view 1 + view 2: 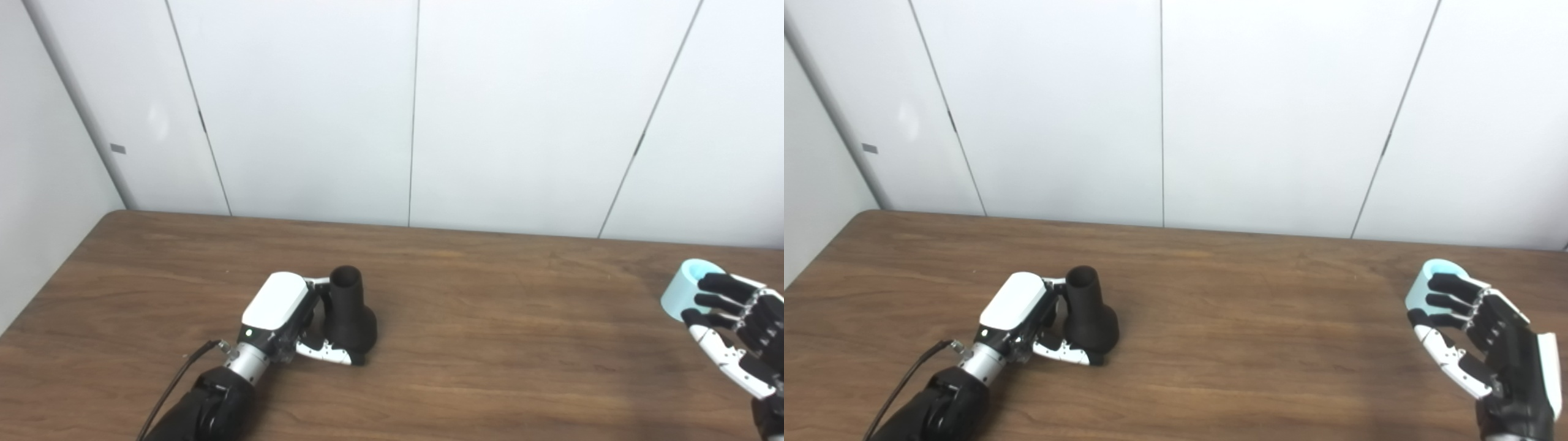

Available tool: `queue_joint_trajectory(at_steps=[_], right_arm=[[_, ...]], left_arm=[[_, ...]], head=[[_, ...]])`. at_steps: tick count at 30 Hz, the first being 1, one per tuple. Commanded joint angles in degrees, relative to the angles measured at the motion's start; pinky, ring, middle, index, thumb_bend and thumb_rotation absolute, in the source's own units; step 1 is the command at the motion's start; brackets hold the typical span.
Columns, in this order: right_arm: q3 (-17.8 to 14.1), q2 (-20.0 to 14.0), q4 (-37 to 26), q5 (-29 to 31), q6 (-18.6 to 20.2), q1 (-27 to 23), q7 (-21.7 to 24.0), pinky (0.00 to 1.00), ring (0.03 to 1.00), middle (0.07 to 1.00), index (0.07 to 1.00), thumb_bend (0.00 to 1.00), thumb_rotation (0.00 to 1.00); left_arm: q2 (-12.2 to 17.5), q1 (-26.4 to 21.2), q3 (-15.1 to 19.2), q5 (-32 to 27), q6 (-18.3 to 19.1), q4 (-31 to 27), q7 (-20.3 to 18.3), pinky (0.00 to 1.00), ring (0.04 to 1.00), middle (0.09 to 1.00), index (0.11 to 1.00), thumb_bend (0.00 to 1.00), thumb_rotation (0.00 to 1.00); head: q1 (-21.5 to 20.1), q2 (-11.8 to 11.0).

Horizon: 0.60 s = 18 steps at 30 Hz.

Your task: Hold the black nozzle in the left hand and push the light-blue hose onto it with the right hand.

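So the black nozzle (349, 309) is standing upright on its wide base, narrow open end up, toward the left half of the bench and roughly midway between the front and back edges. The left hand (285, 321) is wrapped around it from the left side, thumb curled along the base in front, fingers behind the neck. It looks like a grip, though I can't tell how firm. It's still sitting on the table (490, 343), not lifted.

The light-blue hose (1427, 288) is way over by the right edge, well apart from the nozzle. The right hand (1476, 343) has its fingers open in front of it, fairly spread, not really clamped as far as I can see.

Biggest risks imo: a loose hold lets the hose slip or roll when it's picked up, and a shaky nozzle grip lets it tip under the push. Any misalignment and the hose just jams on the rim.
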Motion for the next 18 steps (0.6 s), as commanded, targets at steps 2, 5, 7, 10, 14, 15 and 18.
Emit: queue_joint_trajectory(at_steps=[2,5,7,10,14,15,18], right_arm=[[-1.69,-1.83,-0.94,-0.82,-3.63,-2.47,-1.78,0.52,0.637,0.657,0.614,0.25,0.0],[-2.68,-1.89,-0.38,-1.54,-3.95,-3.78,-3.21,0.53,0.645,0.662,0.619,0.26,0.01],[-3.09,-1.89,-0.31,-2.41,-3.93,-4.8,-4.09,0.53,0.648,0.666,0.62,0.3,0.07],[-3.34,-2.07,-0.45,-4.65,-2.34,-6.39,-5.42,0.55,0.678,0.684,0.614,0.4,0.19],[-4.25,-2.98,1.91,-7.85,-0.1,-8.67,-7.29,0.61,0.741,0.733,0.662,0.64,0.26],[-4.29,-3.39,2.46,-8.73,0.96,-9.17,-7.43,0.63,0.76,0.757,0.699,0.68,0.26],[-3.89,-4.34,3.53,-10.43,2.47,-10.08,-7.47,0.69,0.797,0.81,0.775,0.76,0.29]], left_arm=[[-2.74,1.87,-2.38,2.63,-0.77,0.96,1.43,0.06,0.104,0.168,0.481,0.52,0.04],[-4.02,1.82,-3.9,4.62,-3.18,2.18,3.81,0.06,0.099,0.152,0.481,0.52,0.04],[-4.78,1.69,-5.16,6.51,-4.1,2.76,5.33,0.07,0.108,0.161,0.481,0.52,0.04],[-5.82,1.57,-6.48,8.16,-5.09,3.39,7.1,0.07,0.113,0.177,0.481,0.52,0.04],[-6.9,1.41,-7.64,9.82,-6.06,4.3,9.31,0.07,0.109,0.172,0.48,0.52,0.04],[-7.11,1.46,-7.82,9.93,-6.07,4.28,9.27,0.07,0.112,0.175,0.48,0.52,0.04],[-7.45,1.63,-8.09,10.06,-5.99,3.98,9.11,0.08,0.121,0.191,0.48,0.52,0.04]], head=[[-0.39,-0.12],[-0.97,-0.23],[-1.53,-0.33],[-2.94,-0.48],[-4.52,-0.56],[-5.05,-0.53],[-6.15,-0.41]])
